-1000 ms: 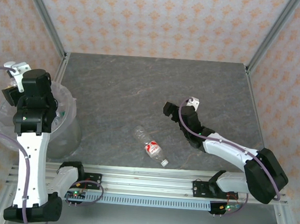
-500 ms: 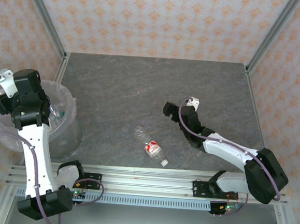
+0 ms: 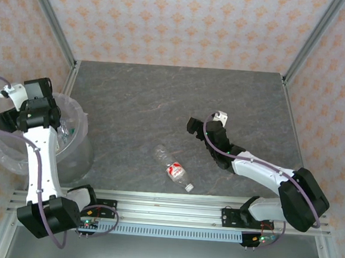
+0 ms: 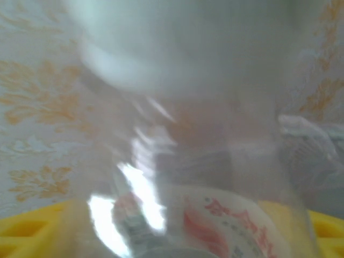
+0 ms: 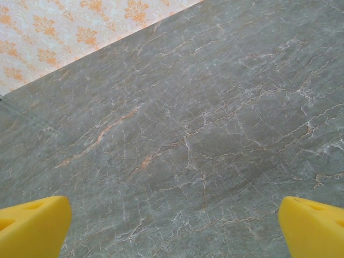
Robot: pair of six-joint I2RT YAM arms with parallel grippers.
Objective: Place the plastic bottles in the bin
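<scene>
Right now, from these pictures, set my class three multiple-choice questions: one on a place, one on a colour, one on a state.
1. Where does the plastic bottle lie on the table?
A) far right corner
B) near the front edge, about midway across
C) against the back wall

2. Its label is:
A) green
B) blue
C) red and white

3. The right tool is:
A) open over bare table
B) shut on a bottle
C) shut on nothing

Answers:
1 B, the top view shows it lying on its side there.
2 C, red print on white wraps its middle.
3 A, its yellow fingertips stand wide apart with bare stone between them.
</scene>
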